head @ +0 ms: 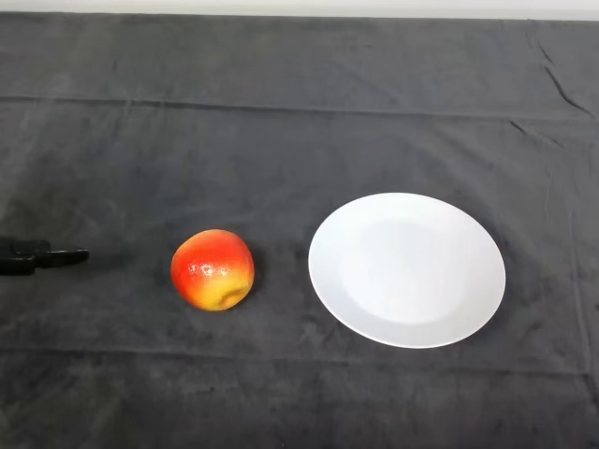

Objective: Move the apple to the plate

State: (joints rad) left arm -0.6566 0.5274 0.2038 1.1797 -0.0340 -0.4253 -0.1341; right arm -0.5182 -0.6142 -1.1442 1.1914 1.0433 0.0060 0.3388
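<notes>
A red and yellow apple (212, 269) sits on the dark cloth, left of centre. To its right lies a white plate (407, 269), bare, with a small gap between the two. Only the tip of my left hand (39, 256) shows, at the view's left edge, level with the apple. Its black fingers reach out straight toward the apple and hold nothing. A stretch of cloth separates them from the fruit. The rest of the hand and the arm are out of view.
The dark cloth (299, 140) covers the whole table, with creases running across it. The table's far edge runs along the top of the view.
</notes>
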